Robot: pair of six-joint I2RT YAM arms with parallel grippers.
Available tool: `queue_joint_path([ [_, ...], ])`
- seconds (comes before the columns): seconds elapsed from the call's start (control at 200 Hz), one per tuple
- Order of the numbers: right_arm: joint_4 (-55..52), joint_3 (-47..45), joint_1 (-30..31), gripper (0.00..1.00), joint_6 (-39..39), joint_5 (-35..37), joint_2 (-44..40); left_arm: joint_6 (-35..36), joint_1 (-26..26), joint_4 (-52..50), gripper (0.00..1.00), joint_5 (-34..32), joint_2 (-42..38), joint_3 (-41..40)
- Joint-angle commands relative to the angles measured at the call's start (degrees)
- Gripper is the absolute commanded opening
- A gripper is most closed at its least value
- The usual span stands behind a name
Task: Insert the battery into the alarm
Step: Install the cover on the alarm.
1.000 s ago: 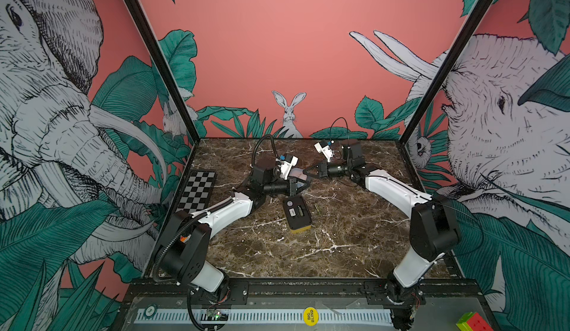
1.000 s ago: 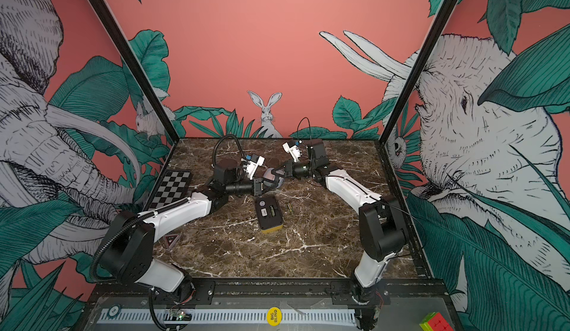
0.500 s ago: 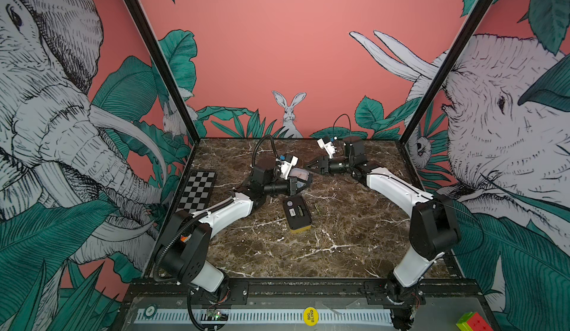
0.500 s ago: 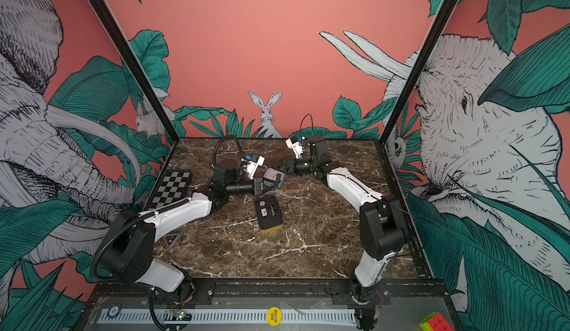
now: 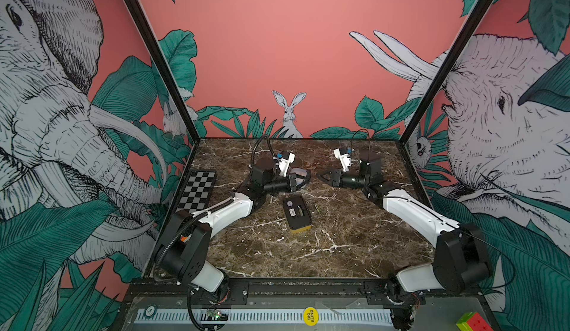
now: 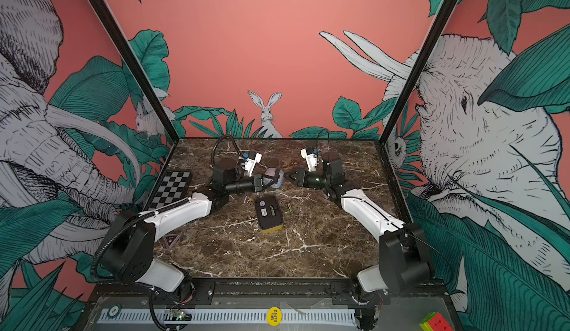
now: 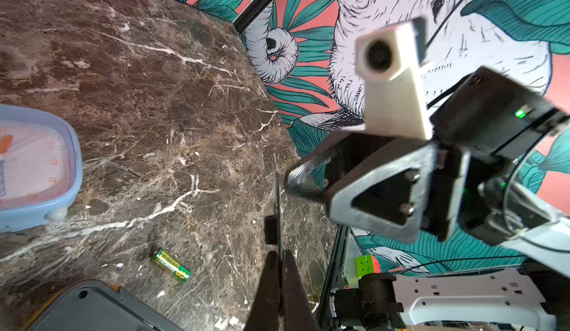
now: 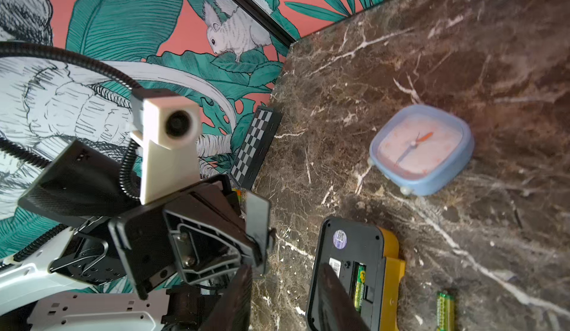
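Alarm (image 5: 296,213) lies flat, back up, mid table (image 5: 277,252), between the two arms. Its long axis runs near-to-far with a slight tilt, yellow edge at the near end. The battery bay is uncovered. Right wrist view shows one green cell (image 8: 359,283) seated in it, lengthwise along the alarm's long side.

Loose battery (image 5: 317,207) lies flat on the marble just beside the alarm on the robot's right, not touching. Its long axis is roughly parallel to the alarm's. Can't tell which terminal points away.

Left gripper (image 8: 262,244) is clamped on a thin dark cover plate (image 8: 257,215), held off the table beyond the alarm's far end. The plate shows edge-on between the fingers in the left wrist view.

Right gripper (image 8: 283,270) has its jaws apart with nothing between them. It is held high, facing the left gripper, tips aimed toward the alarm's far end.

Blue clock (image 8: 421,149) stands farther back on the table, apart from the alarm.
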Motion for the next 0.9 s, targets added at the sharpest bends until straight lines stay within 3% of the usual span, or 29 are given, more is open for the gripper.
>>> queue_joint_path([
  [0.0,9.27,-0.63,1.07,0.31,3.80,0.28,0.12,-4.07,-0.07,4.74,0.00,0.41,0.96,-0.38],
  [0.205,17.43,-1.57,1.44,0.24,9.36,-0.14,1.79,-4.18,-0.21,3.53,0.00,1.29,1.24,0.09],
  [0.895,17.96,-2.35,2.05,0.21,11.96,-1.63,4.86,-5.90,-0.48,5.46,0.00,2.70,2.21,0.84],
])
